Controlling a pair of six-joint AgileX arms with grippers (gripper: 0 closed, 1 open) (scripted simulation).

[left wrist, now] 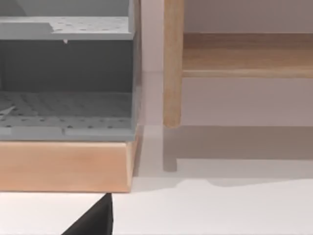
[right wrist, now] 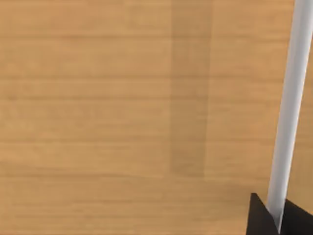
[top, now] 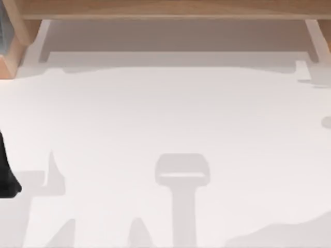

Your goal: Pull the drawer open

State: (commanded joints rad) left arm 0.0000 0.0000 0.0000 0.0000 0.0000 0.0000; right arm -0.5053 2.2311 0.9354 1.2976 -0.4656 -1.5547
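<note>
Left arm (top: pixel 7 178) parked at the lower left edge of the top view, low and dark against the white table (top: pixel 165 119). Left gripper (left wrist: pixel 95 220) looks toward a grey perforated rack (left wrist: pixel 66 78) on a wooden base (left wrist: pixel 63 164), with a wooden post (left wrist: pixel 172 63) just beside it. Whether that gripper is open or closed, cannot tell. Table centre bare, shadows only. A wooden frame (top: pixel 165 8) runs along the upper edge of the top view. Right gripper (right wrist: pixel 279 218) is hard up against the drawer (right wrist: pixel 122 98), whose wood-grain front is close to the wrist camera. Its dark fingers (right wrist: pixel 259 218) sit either side of the pale handle bar (right wrist: pixel 289 98) and look closed on it, near one end of the bar. Risks: an end grip could slide off the bar under load. A pull not square to the front could bind the drawer in its runners. Room: the open table toward the lower edge gives clear travel for the pull, and the left arm stands well apart.
</note>
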